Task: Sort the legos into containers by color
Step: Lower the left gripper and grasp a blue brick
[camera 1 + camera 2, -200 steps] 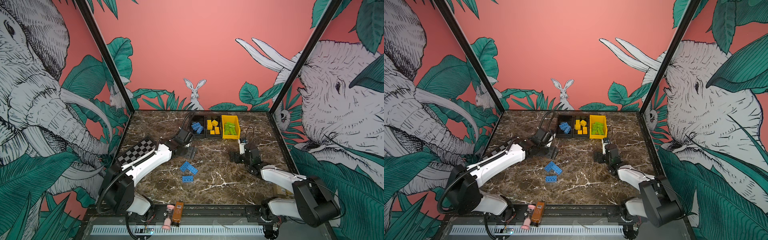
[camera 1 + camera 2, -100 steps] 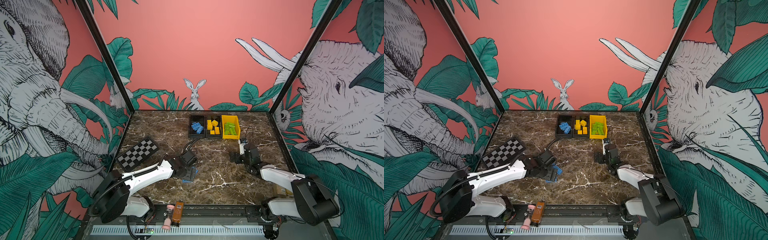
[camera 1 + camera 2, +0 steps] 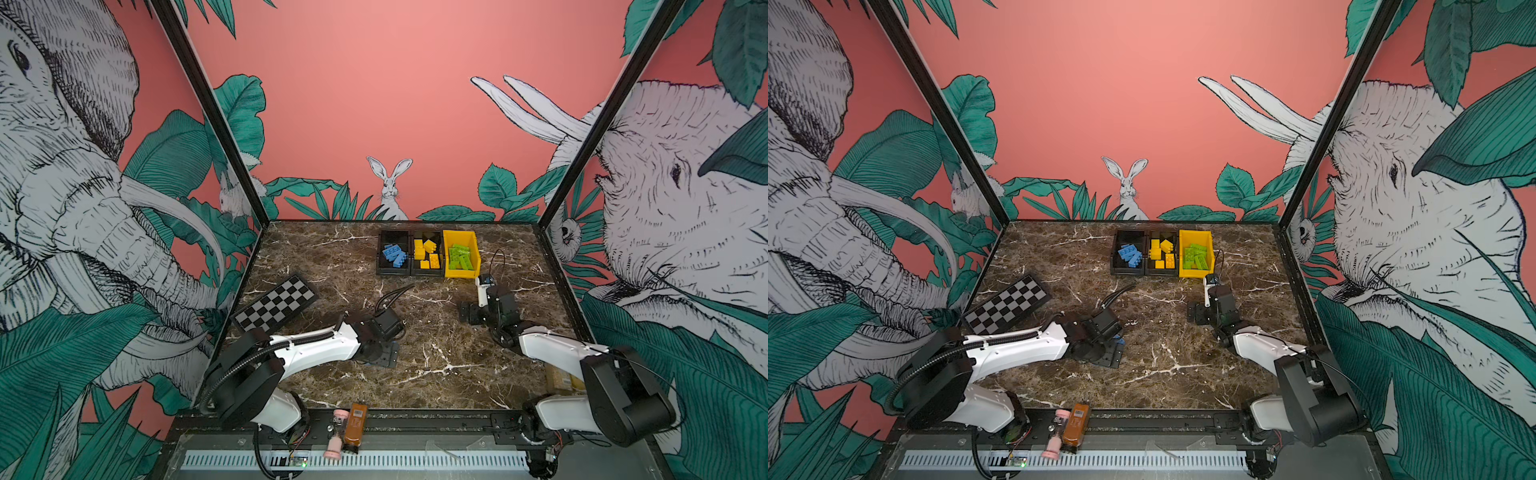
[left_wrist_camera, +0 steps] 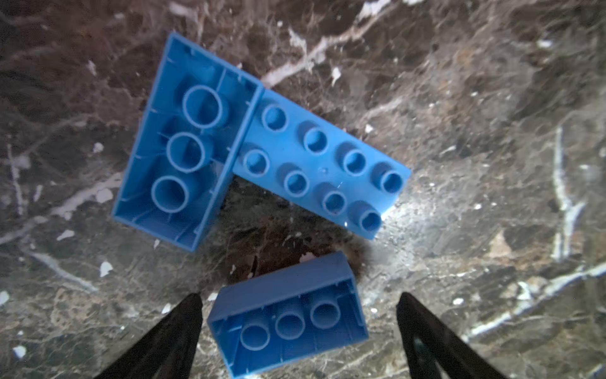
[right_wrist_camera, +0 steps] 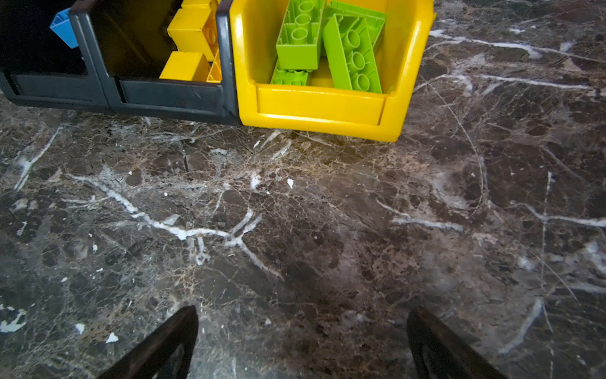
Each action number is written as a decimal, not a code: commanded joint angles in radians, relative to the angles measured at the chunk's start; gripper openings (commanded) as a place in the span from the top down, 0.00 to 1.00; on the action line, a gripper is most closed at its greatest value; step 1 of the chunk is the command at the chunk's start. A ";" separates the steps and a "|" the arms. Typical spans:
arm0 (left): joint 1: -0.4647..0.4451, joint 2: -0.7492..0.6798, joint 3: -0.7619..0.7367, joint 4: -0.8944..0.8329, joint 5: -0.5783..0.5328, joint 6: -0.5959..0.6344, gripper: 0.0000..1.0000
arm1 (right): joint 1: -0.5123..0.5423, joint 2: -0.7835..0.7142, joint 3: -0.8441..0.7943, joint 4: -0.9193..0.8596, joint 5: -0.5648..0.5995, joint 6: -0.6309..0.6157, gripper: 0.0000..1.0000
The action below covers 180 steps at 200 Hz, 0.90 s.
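Observation:
Three blue legos lie loose on the marble in the left wrist view: one hollow side up (image 4: pixel 187 144), one studs up (image 4: pixel 321 164) touching it, and a third (image 4: pixel 288 315) also hollow side up. My left gripper (image 4: pixel 300 297) is open around that third one, low over the table (image 3: pixel 384 353); there is a gap on one side. My right gripper (image 5: pixel 301 315) is open over bare marble, short of the containers. At the back, a black bin (image 3: pixel 390 272) holds blue legos, a black bin (image 3: pixel 426 272) holds yellow ones, and a yellow bin (image 3: pixel 461 272) holds green ones (image 5: pixel 351 49).
A black-and-white checkerboard (image 3: pixel 274 303) lies at the left edge of the table. A brown bottle (image 3: pixel 355 428) and a pink item (image 3: pixel 336 436) rest on the front rail. Painted walls close in the table on three sides.
My left arm has swung back from near the bins toward the front and come down over the loose blue legos. The right arm has not moved.

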 commanded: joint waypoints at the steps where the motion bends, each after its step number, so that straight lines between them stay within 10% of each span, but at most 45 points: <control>1: -0.005 -0.012 -0.010 -0.037 -0.028 -0.034 0.08 | -0.001 0.004 0.017 0.014 -0.006 0.006 0.02; 180: -0.002 -0.095 0.103 -0.135 -0.193 0.076 0.54 | -0.002 0.019 0.026 0.013 -0.017 0.002 0.02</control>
